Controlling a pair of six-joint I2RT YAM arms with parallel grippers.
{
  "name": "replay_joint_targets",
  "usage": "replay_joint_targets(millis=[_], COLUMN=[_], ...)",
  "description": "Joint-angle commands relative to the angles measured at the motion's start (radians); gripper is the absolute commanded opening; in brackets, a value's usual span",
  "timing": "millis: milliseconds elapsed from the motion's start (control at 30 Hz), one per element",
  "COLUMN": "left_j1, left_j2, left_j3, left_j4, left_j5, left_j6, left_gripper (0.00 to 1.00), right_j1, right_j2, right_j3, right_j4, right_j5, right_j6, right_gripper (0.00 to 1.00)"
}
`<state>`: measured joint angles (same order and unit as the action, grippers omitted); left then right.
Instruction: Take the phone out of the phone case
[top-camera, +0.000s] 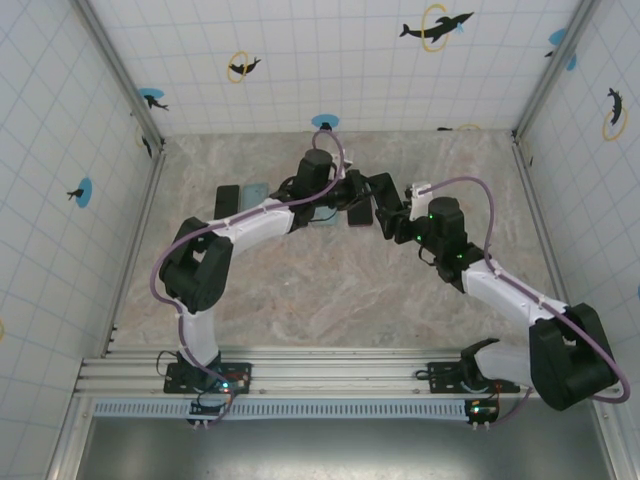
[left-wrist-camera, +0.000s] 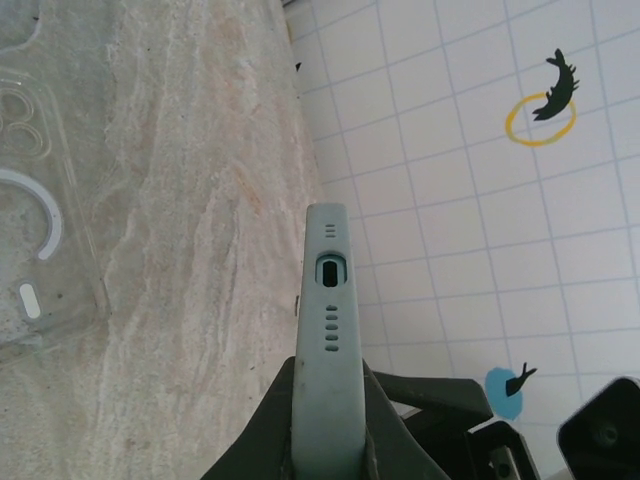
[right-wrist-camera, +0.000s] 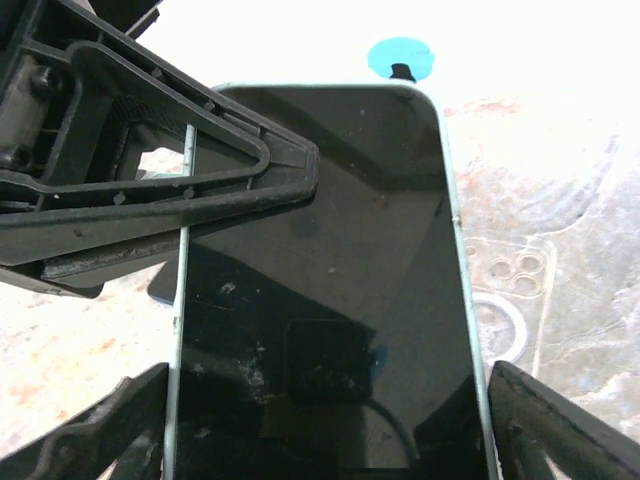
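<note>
The phone (right-wrist-camera: 320, 250) shows its black screen in the right wrist view, sitting inside a pale blue-green phone case (left-wrist-camera: 328, 300) whose thin rim (right-wrist-camera: 456, 235) frames the glass. My left gripper (left-wrist-camera: 328, 378) is shut on the cased phone across its front and back, and holds it on edge above the table with the port end pointing toward the left wrist camera. Its dark fingers (right-wrist-camera: 200, 180) cross the screen's upper left. My right gripper (right-wrist-camera: 330, 440) stands wide, one finger at each long side of the phone. Both grippers meet at the far middle of the table (top-camera: 365, 200).
A clear case (left-wrist-camera: 40, 250) with camera cut-outs and a white ring lies flat on the marble table (left-wrist-camera: 200, 200), also seen past the phone as the clear case (right-wrist-camera: 515, 290). A dark flat item (top-camera: 228, 197) and a grey-blue one (top-camera: 255, 190) lie at far left. Tiled walls enclose the table.
</note>
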<state>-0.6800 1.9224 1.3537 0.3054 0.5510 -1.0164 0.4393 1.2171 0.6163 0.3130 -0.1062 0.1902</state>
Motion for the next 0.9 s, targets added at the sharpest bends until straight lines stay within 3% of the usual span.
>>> replay_joint_targets(millis=[0,233,467,667,867], left_j1=[0.003,0.025,0.007,-0.044,-0.121], left_j2=[-0.04,-0.172,-0.251,-0.256,-0.251], left_j3=[-0.05,-0.215,-0.395,-0.474,-0.477], left_j4=[0.147,0.321,0.625,0.816,0.874], left_j5=[-0.029,-0.299,-0.517,-0.694,-0.814], left_j6=[-0.085,-0.146,-0.258,-0.345,-0.339], left_gripper=[0.01,0.02,0.0,0.0,0.0], right_j1=[0.011,-0.016,-0.032,0.039,0.135], right_j2=[-0.063,-0.166,-0.239,-0.229,-0.169], right_j3=[0.005,-0.085,-0.203,-0.302,-0.368], right_j4=[0.041,0.103,0.299,0.514,0.8], right_j5=[0.06,0.101,0.05,0.107,0.208], right_j6=[-0.01,0.149,0.475,0.722,0.764], right_gripper=[0.89,0.95,0.92,0.89,0.87])
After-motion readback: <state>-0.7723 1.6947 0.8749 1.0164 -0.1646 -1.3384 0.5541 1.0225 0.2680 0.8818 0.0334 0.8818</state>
